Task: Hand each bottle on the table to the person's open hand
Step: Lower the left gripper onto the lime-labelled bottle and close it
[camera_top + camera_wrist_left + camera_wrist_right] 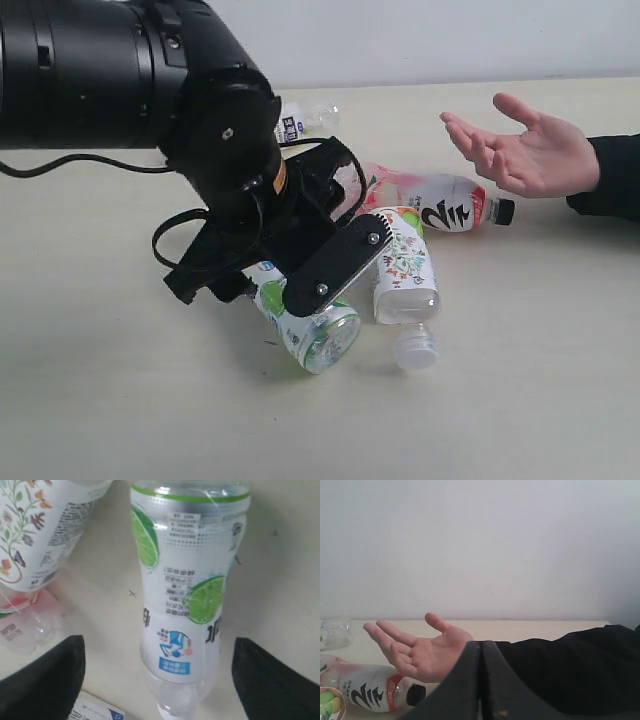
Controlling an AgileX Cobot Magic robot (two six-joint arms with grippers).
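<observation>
Lime-label bottle (185,590): clear plastic, green limes, lying on table (100,400).

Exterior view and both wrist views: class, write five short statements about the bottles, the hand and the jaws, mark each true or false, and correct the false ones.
1. The person's hand is open and empty. True.
2. The lime bottle stands upright. False: it lies on its side on the table.
3. The left jaws are open, one on each side of the lime bottle. True.
4. The pink bottle has a white cap. False: its cap is black.
5. The right jaws are open. False: they are shut and hold nothing.
</observation>
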